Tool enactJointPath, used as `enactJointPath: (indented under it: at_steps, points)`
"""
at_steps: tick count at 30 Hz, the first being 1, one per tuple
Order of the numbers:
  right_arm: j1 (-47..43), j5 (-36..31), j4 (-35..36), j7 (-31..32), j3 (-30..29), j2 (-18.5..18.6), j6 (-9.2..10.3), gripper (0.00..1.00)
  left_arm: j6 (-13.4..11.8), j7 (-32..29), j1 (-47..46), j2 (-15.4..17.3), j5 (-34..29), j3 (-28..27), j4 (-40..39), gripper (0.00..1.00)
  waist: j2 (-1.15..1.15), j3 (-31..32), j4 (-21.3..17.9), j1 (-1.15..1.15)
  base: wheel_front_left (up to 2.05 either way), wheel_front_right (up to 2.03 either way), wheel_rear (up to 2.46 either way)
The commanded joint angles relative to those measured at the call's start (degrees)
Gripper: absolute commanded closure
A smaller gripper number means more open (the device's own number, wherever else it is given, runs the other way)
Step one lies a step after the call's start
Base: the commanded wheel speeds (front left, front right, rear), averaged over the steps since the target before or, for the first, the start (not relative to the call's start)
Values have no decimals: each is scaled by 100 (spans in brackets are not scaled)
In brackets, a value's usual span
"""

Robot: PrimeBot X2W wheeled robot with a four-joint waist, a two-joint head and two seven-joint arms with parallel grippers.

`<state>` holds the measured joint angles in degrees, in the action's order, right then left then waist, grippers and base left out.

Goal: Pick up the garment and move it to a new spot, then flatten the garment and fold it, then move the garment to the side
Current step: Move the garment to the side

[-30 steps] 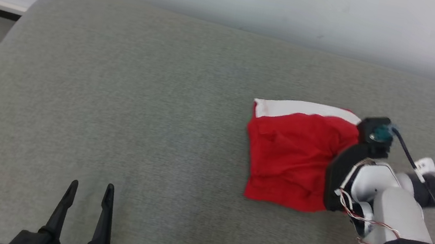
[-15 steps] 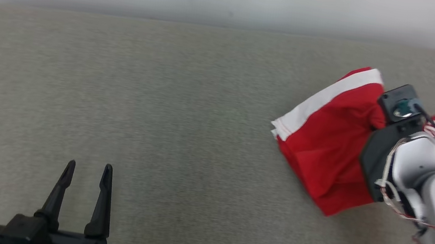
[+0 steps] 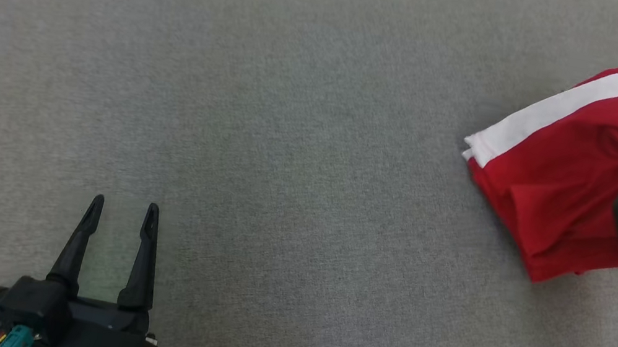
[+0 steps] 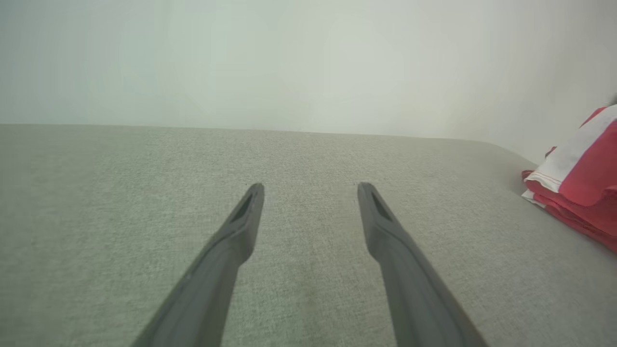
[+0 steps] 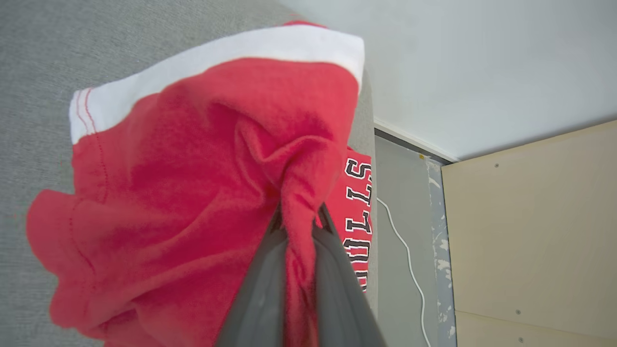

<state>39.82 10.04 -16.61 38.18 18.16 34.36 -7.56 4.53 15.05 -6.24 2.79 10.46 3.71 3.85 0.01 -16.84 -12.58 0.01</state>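
The red garment (image 3: 559, 178) with a white band lies bunched near the right-hand corner of the grey fabric-covered table (image 3: 290, 133), partly lifted at one side. The right end effector (image 5: 299, 214) is closed on a gathered fold of its red cloth, the fingers pinching it between them. Just beyond that fold, a red cloth with black-and-white letters (image 5: 359, 217) lies at the table's edge. The left end effector (image 3: 123, 204) is wide open, holds nothing, and hangs over bare table well apart from the garment.
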Motion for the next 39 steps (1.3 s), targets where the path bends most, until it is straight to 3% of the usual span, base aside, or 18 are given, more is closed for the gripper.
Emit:
enactJointPath:
  at_steps: [1,10,16,17,18,22,27,33,39]
  points:
    - [90,-45,-95,-116,-41,84,16,100,16,14,-93,20,-46,0,-1,0,-1,-280,-186,-1,0,0,0]
    - [384,-499,-1337,-1065,-842,169,16,100,116,14,-458,19,-208,16,-96,0,-1,-733,55,-1,0,0,0]
    - [321,-875,-2112,-1519,-1736,-48,16,100,164,14,-591,20,-228,62,-226,0,-1,-893,283,-1,0,0,0]
    - [300,-963,-2213,-1611,-1903,-74,16,67,174,14,-586,19,-214,70,-237,0,-1,-897,322,-1,0,0,0]
    - [269,-1048,-2315,-1674,-2051,-124,16,2,183,14,-573,18,-215,65,-247,0,-1,-887,351,-1,0,0,0]
    - [183,-1352,-2547,-1948,-2592,-382,16,0,191,14,-523,18,-189,-20,-288,0,-1,-727,437,-1,0,0,0]
    - [-77,-1258,-2548,-2562,-3017,-762,16,0,135,14,-279,18,-73,-107,-305,0,-1,-281,511,-1,0,0,0]
    - [-557,-885,-2148,-3168,-2970,-1117,16,0,-13,14,38,16,120,-205,-275,0,-1,290,588,-1,0,0,0]
    - [-1390,-407,-1198,-3406,-2646,-1483,16,0,-144,14,408,12,282,-346,-189,0,-1,899,655,-1,0,0,0]
